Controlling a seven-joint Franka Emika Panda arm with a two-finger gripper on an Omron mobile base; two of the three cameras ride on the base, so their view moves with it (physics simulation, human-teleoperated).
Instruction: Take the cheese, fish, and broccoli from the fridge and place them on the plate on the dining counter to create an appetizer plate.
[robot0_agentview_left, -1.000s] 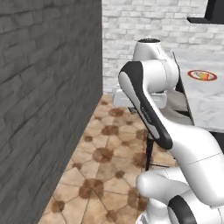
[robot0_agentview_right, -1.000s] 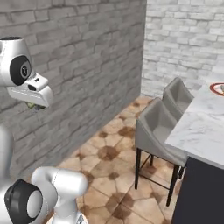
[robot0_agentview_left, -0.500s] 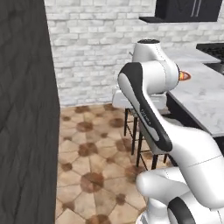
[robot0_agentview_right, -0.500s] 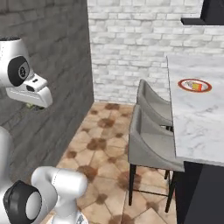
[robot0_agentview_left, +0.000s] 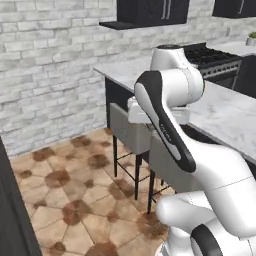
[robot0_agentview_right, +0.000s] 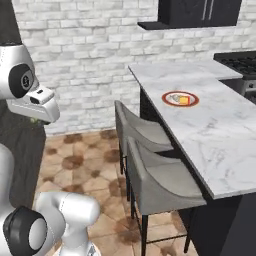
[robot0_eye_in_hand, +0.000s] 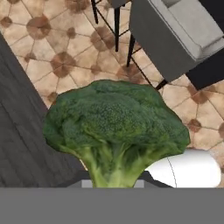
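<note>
Base has swung toward the dining counter (robot0_agentview_right: 220, 135); pincer (robot0_eye_in_hand: 114, 183) clamps the broccoli (robot0_eye_in_hand: 116, 127) stem.

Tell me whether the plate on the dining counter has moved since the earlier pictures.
No. The plate lies at the same spot on the dining counter, equally near its chair-side edge. The base turned, so the whole view shifted.
</note>
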